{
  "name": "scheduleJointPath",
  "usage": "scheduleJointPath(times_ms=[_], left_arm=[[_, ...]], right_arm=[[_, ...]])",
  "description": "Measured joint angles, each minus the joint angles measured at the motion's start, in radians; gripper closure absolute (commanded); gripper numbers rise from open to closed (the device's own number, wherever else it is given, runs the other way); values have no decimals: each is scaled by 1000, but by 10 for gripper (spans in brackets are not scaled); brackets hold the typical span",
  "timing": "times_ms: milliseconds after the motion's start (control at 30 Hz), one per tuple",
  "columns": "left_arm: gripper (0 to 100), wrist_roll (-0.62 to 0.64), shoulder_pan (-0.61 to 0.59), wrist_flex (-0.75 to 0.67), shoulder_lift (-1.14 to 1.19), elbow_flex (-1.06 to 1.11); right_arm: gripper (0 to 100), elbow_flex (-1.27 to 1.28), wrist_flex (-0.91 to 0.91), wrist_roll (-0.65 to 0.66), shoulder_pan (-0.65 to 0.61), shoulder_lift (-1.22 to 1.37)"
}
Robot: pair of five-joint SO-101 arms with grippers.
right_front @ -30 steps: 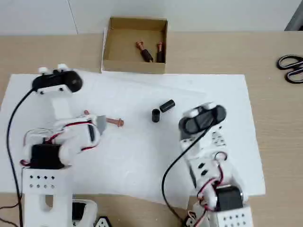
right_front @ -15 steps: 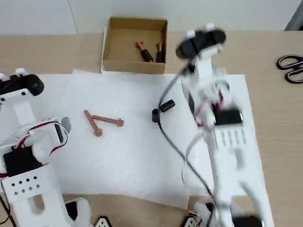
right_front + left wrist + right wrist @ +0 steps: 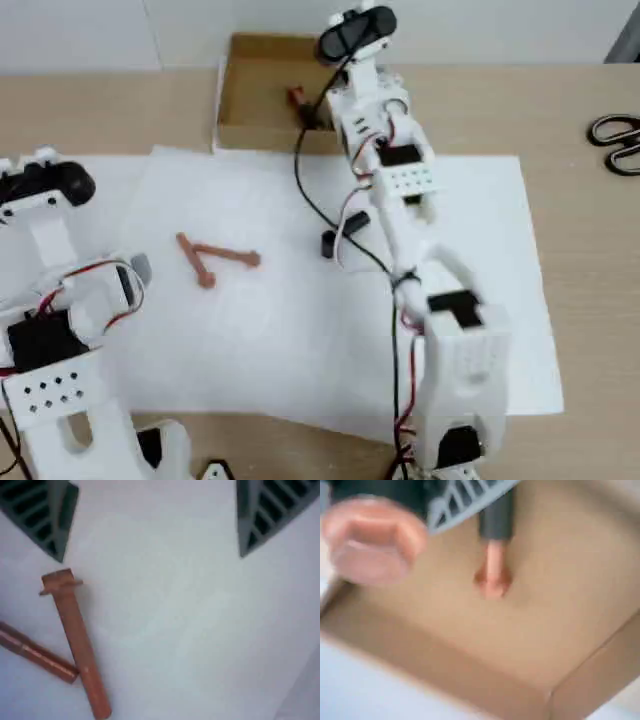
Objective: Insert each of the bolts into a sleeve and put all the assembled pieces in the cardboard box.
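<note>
Within the last second the right arm has swung from a folded pose at the near edge of the wooden surface out over the open brown cardboard box. Its hand hangs above an assembled piece there, a black sleeve with a copper bolt end poking out. That hand is carrying another bolt in a black sleeve. The left arm has drawn back toward its own side, uncovering the two loose copper-coloured bolts, which lie touching on the white sheet. The left hand is spread wide and empty above them. A short black cylindrical sleeve sits where it was, near the bolts. Judging by this, a new pair has been joined, but both loose bolts remain to be sleeved and boxed.
</note>
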Motion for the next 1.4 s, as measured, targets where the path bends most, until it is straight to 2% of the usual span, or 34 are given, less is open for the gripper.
scheduleJointPath(times_ms=[200,333,633,767,900,1033,1400], left_arm=[[785,-3,0,0,0,3],[785,-2,0,0,0,3],[785,0,0,0,0,3],[785,0,0,0,0,3],[785,0,0,0,0,3],[785,0,0,0,0,3],[785,0,0,0,0,3]], right_arm=[[995,-155,-227,0,-17,292],[995,-227,-293,3,-34,417],[985,-295,-307,3,-46,499],[879,-295,-307,5,-51,499],[798,-295,-307,89,-52,502],[800,-307,-313,153,-48,500],[800,-427,-313,169,-51,500]])
